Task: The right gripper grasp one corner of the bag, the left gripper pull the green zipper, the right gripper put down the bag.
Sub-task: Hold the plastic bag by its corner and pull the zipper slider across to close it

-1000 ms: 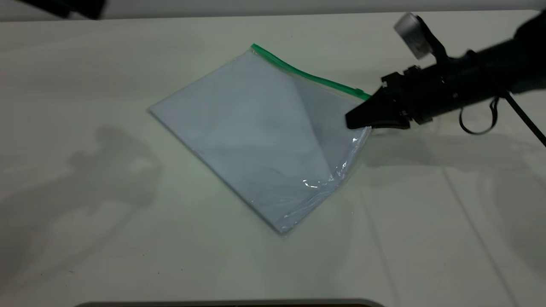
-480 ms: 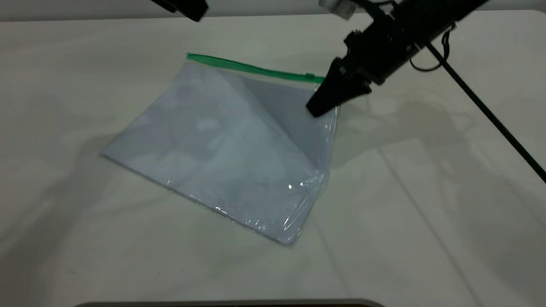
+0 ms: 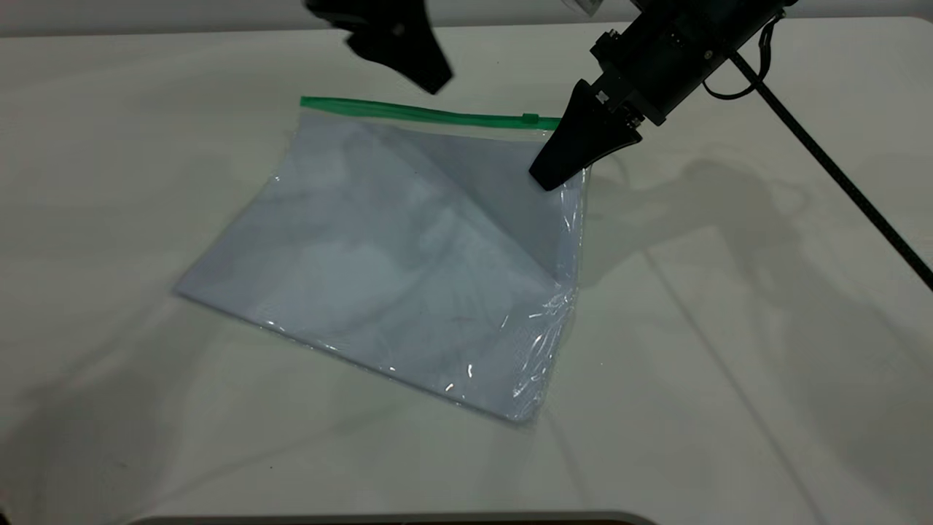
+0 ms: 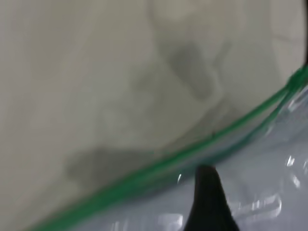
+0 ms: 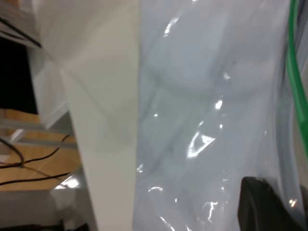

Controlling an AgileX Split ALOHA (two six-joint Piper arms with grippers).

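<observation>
The bag [image 3: 393, 255] is a clear pouch with pale sheets inside. Its near edge rests on the white table [image 3: 729, 364], and its far right corner is raised. My right gripper [image 3: 545, 179] is shut on that corner, just under the green zipper [image 3: 423, 113]. The small slider tab [image 3: 530, 117] sits on the strip right beside this gripper. My left gripper [image 3: 426, 76] hangs a little above the strip's middle, apart from it. In the left wrist view the green zipper [image 4: 159, 166] runs slantwise just beyond my black gripper [image 4: 207, 202]. In the right wrist view the bag [image 5: 202, 120] fills much of the frame.
The right arm's black cable [image 3: 838, 182] slants across the table at the right. A dark rim [image 3: 393, 519] lies along the table's near edge. In the right wrist view the table edge [image 5: 82, 159] shows, with floor and cables beyond it.
The left gripper has come down from the far edge toward the zipper's middle. The right gripper holds the raised corner and has shifted slightly left, swinging the bag with it.
</observation>
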